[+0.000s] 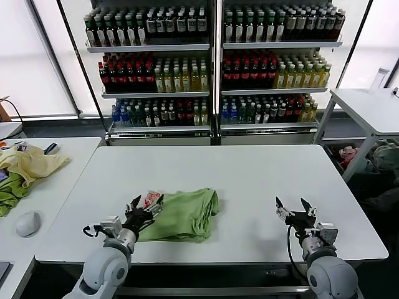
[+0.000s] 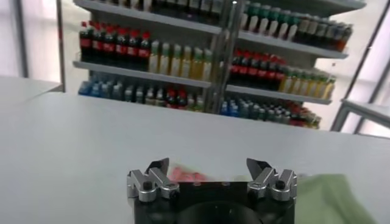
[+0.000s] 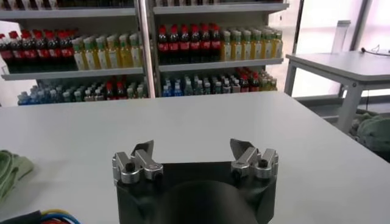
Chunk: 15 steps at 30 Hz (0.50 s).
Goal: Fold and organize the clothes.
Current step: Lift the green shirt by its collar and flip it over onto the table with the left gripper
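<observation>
The light green shirt (image 1: 182, 214) lies folded into a small bundle on the white table (image 1: 249, 180), left of centre, with its red-and-white print (image 1: 151, 199) showing at the left end. My left gripper (image 1: 146, 207) hovers open over that left end, holding nothing. In the left wrist view the print (image 2: 186, 175) shows between the spread fingers (image 2: 157, 168) and green cloth (image 2: 329, 195) lies to one side. My right gripper (image 1: 292, 208) is open above bare table near the front right, away from the shirt. The right wrist view catches a green edge (image 3: 11, 169) of the shirt.
A side table (image 1: 56, 187) on the left carries a pale yellow garment (image 1: 31, 163), darker green cloth (image 1: 11, 194) and a computer mouse (image 1: 27, 223). Shelves of bottles (image 1: 212, 62) stand behind. Another white table (image 1: 368, 109) stands at the right.
</observation>
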Available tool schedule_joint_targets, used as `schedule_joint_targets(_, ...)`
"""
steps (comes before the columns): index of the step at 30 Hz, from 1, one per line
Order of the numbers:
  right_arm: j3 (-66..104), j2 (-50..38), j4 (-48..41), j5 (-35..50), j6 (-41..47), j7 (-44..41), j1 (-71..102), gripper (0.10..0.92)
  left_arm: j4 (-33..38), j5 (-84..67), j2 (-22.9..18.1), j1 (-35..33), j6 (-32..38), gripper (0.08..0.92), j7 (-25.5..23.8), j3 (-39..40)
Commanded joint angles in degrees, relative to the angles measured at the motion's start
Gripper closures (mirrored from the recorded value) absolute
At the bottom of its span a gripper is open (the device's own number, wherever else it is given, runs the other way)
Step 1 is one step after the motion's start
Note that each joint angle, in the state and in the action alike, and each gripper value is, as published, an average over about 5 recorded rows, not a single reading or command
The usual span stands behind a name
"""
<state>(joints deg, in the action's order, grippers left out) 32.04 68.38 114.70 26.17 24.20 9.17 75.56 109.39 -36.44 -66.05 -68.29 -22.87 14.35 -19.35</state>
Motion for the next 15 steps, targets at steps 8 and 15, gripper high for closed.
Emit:
schedule_joint_targets(8, 0.81, 0.04, 1.02, -0.09, 0.13, 0.09, 0.77, 0.203, -4.62, -9.08, -0.19, -2.54, -5.21, 0.183, -2.34, -2.52)
schedule_joint_targets(15, 1.14, 0.12, 1.86, -0.08, 0.27, 0.15, 1.26, 0.203, -3.35, -25.04, -0.93, -2.75, -8.04, 0.346, -3.6, -4.78)
